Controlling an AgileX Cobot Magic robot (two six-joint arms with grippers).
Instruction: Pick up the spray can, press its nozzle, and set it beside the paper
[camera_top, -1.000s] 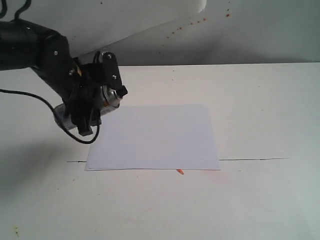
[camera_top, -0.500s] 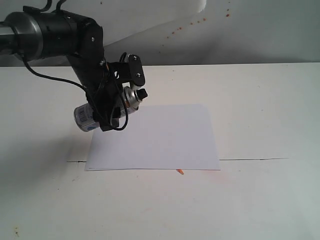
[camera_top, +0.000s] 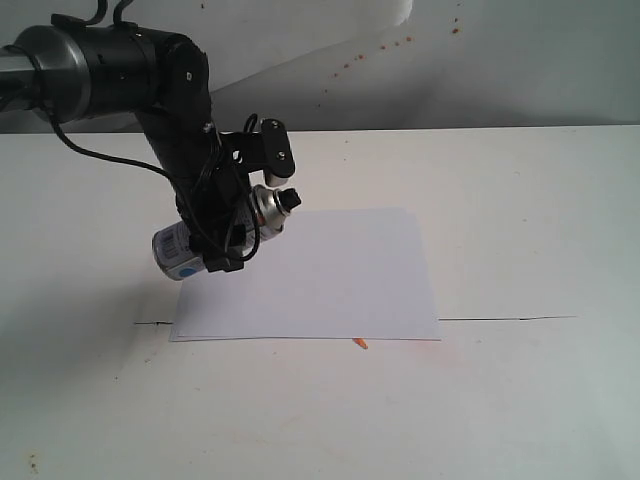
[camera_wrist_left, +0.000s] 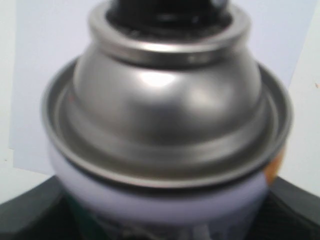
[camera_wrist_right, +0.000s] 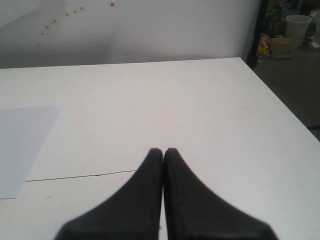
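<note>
My left gripper (camera_top: 240, 210) is shut on the spray can (camera_top: 180, 252) and holds it in the air, tilted almost on its side, above the left edge of the paper (camera_top: 330, 275). The black nozzle (camera_top: 291, 199) points right, over the sheet. In the left wrist view the can's shiny shoulder (camera_wrist_left: 165, 115) fills the picture, the nozzle (camera_wrist_left: 167, 10) sits at the frame's edge and the paper (camera_wrist_left: 45, 75) lies behind. My right gripper (camera_wrist_right: 163, 152) is shut and empty above bare table, with the paper (camera_wrist_right: 20, 145) off to one side; the exterior view does not show it.
The white table (camera_top: 520, 220) has a thin dark seam (camera_top: 500, 319) running along the paper's near edge and a small orange mark (camera_top: 360, 344) by it. A stained white wall stands behind. The right wrist view shows the table's side edge (camera_wrist_right: 280, 105) and a white cup (camera_wrist_right: 298, 25) beyond.
The left arm has swung right with the can in its grip, from beside the paper's left edge to over it. The can has tipped slightly, nozzle further right.
</note>
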